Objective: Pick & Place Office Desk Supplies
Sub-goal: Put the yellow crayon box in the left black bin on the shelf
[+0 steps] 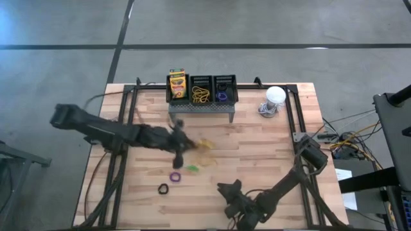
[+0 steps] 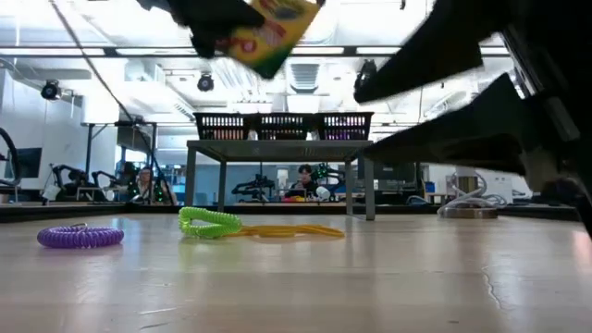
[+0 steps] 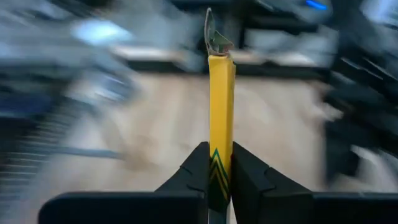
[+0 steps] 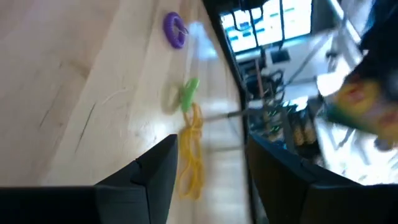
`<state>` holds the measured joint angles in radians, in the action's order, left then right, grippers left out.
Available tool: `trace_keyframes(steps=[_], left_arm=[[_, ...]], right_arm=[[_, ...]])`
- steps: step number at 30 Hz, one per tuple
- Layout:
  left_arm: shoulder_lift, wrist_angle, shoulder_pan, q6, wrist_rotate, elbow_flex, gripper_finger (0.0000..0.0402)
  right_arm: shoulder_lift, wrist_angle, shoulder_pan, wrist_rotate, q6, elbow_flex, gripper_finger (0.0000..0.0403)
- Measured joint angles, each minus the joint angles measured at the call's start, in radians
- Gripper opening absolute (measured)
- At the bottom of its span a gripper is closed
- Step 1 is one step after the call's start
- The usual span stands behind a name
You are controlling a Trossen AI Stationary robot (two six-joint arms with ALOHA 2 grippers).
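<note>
My left gripper (image 1: 182, 142) hangs above the middle of the table, shut on a yellow-and-green crayon box (image 2: 268, 28). Loose coil loops lie on the wood below it: purple (image 1: 174, 176), green (image 1: 191, 168), yellow (image 1: 207, 160) and black (image 1: 163, 188). My right gripper (image 4: 211, 180) is low over the table's near edge, open, its fingers touching nothing and pointing toward the loops. At the far edge, three black mesh bins (image 1: 202, 90) sit on a grey stand. The left bin holds another crayon box (image 1: 176, 83); the other two hold loops. My left gripper pinches the crayon box between its two fingers (image 3: 193, 171), one on each broad face, at the box's near end (image 3: 221, 140). The box shows edge-on and sticks out forward in line with the fingers. It is tilted and lifted well clear of the table.
A white ball-like object with a cable (image 1: 275, 96) stands at the far right beside the stand (image 1: 200, 110). Black frame rails run along the table's left and right sides. Bare wood lies between the loops and the stand.
</note>
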<state>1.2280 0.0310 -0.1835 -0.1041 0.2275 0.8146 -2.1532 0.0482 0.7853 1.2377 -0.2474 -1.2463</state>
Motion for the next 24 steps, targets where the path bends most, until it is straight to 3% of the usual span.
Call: trace_keyframes(steps=[3, 8, 14, 18, 24], left_arm=[[-0.125, -0.026, 0.070, 0.078, 0.095, 0.000, 0.0038], [-0.237, -0.035, 0.306, 0.152, 0.095, -0.002, 0.0039], [-0.217, -0.010, 0.581, 0.077, -0.011, -0.069, 0.0039], [-0.202, 0.093, 0.656, 0.024, -0.011, -0.166, 0.0039], [-0.203, 0.380, 0.668, -0.001, -0.011, -0.310, 0.0040]], right_arm=[[0.000, -0.002, -0.002, 0.056, 0.096, 0.023, 0.0180], [0.000, -0.003, -0.011, 0.108, 0.126, 0.040, 0.0172], [0.001, -0.004, -0.009, 0.112, 0.166, 0.052, 0.0164], [0.002, -0.008, -0.009, 0.112, 0.181, 0.061, 0.0159], [0.003, -0.014, -0.009, 0.112, 0.192, 0.071, 0.0150]])
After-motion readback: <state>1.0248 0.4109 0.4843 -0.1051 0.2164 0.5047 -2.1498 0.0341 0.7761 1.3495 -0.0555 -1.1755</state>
